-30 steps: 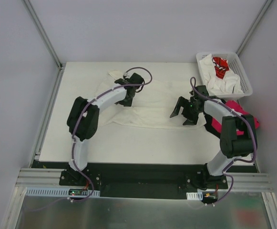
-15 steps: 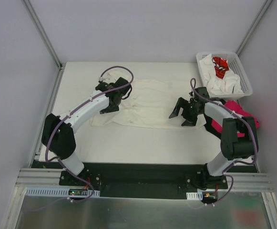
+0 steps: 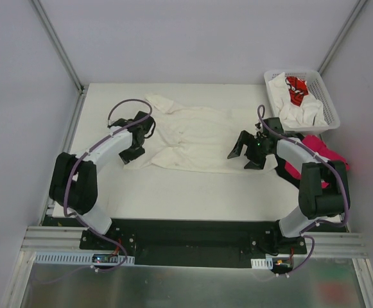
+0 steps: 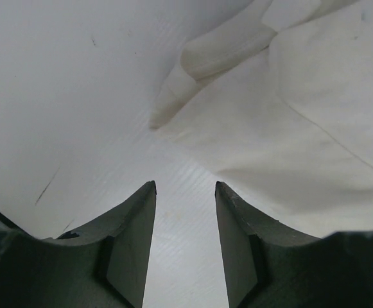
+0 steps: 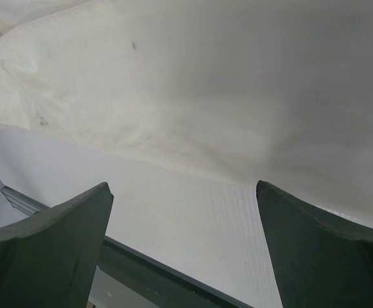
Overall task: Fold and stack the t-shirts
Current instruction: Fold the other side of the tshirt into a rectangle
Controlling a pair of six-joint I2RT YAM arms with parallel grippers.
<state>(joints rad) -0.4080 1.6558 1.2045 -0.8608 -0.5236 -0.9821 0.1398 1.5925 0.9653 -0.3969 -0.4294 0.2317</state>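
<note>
Cream t-shirt [image 3: 192,138] spread mid-worktop [image 3: 173,186]; left pincer [image 4: 185,185] parted, empty, at 9 o'clock sleeve; right pincer [image 5: 183,186] wide apart, empty, at 3 o'clock; magenta t-shirt [image 3: 321,149] half-hidden behind right arm.

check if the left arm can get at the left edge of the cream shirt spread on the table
Probably yes: the left pincer is open, with only bare table between it and the shirt edge just ahead.
</note>
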